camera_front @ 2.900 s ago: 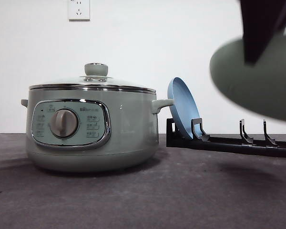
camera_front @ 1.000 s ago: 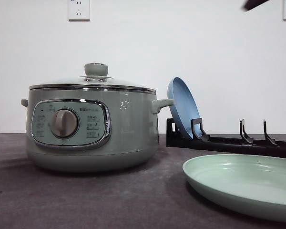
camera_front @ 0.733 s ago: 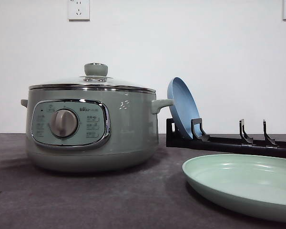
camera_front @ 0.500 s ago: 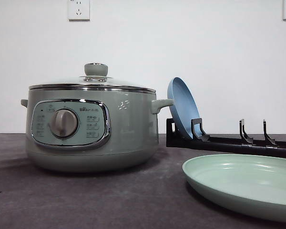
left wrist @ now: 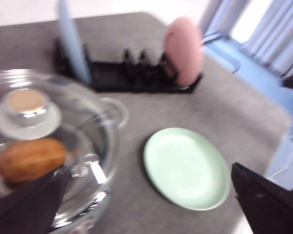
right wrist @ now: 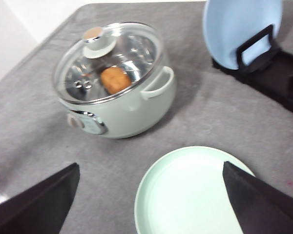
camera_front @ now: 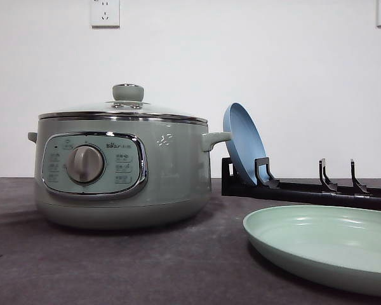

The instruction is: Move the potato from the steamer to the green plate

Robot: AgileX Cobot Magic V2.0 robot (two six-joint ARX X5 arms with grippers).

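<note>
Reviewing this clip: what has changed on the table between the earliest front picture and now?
The green plate, earlier held up in the air at the upper right by a dark pincer, now lies flat on the table to the right of the steamer; it has been let go. The steamer stayed put with its glass lid on and the potato inside. The blue plate stands in the rack as before.
</note>
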